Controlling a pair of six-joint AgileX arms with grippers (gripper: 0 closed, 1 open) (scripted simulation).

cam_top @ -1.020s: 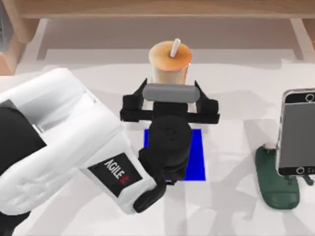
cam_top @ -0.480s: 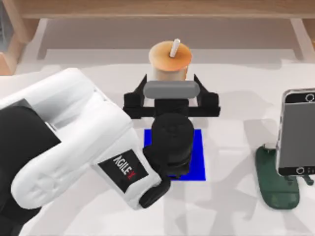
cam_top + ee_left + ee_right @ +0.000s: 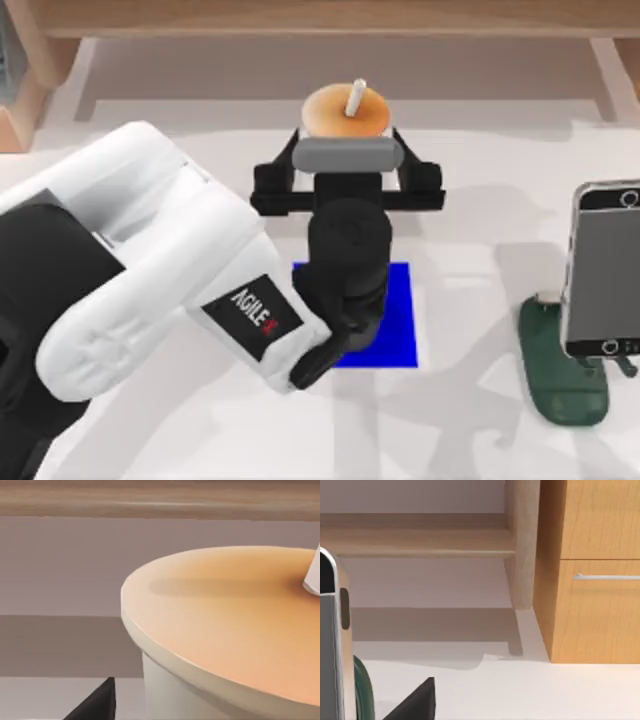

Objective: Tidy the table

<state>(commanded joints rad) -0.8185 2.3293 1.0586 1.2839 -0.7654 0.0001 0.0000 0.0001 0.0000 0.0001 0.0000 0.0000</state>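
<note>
left gripper at the cup, jaws spread

white table (image 3: pixel 470 440) spans the top view's lower three quarters, wooden furniture along the upper edge. at upper centre stands a cup (image 3: pixel 346 112) with an orange lid and a white straw (image 3: pixel 356 98). the left gripper (image 3: pixel 346 160) sits just below it in the frame, fingers spread wide to either side of the cup, not touching it as far as shows. a blue mat (image 3: pixel 397 325) lies at centre under the arm. at right, a phone (image 3: pixel 603 265) leans on a green stand (image 3: pixel 555 370). right gripper state: cannot tell.
</note>
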